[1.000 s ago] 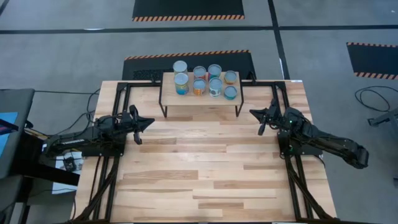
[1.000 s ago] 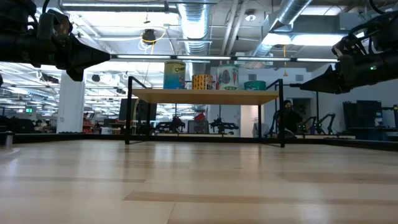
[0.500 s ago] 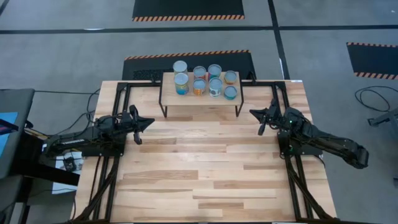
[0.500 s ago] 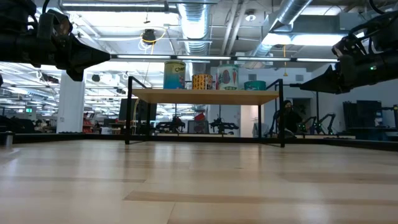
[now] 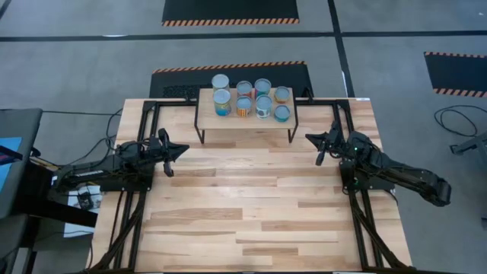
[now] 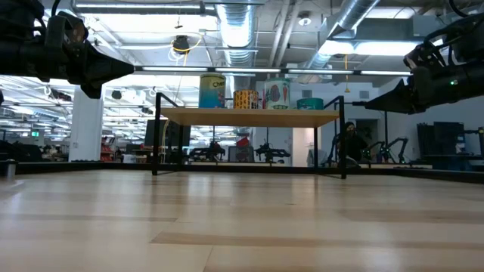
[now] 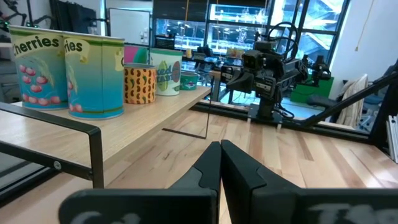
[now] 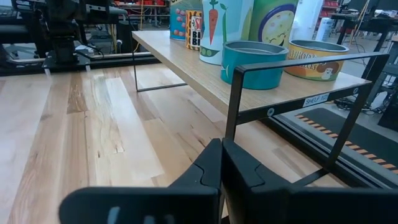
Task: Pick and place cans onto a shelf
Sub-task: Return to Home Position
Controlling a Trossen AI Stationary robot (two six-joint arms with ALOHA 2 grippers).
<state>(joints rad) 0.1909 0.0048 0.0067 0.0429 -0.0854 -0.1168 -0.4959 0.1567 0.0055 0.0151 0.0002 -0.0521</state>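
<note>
The shelf (image 5: 243,122), a light wood top on thin black legs, stands at the far middle of the table. Several cans (image 5: 262,103) stand upright on it on their bases; they show too in the left wrist view, cans (image 7: 93,74), and the right wrist view, cans (image 8: 254,62). My left gripper (image 5: 185,148) hovers level at the table's left side, shut and empty, pointing toward the table's middle. My right gripper (image 5: 307,138) hovers at the right side, shut and empty, pointing toward the shelf's right legs. In their wrist views, left gripper (image 7: 220,155) and right gripper (image 8: 221,152) show fingers meeting.
Bare wooden tabletop (image 5: 251,198) lies between the two arms and toward the near edge. Black frame rails (image 5: 125,221) run along both table sides. Cables (image 5: 91,152) trail off the left. A person (image 6: 349,140) shows in the room far behind the shelf.
</note>
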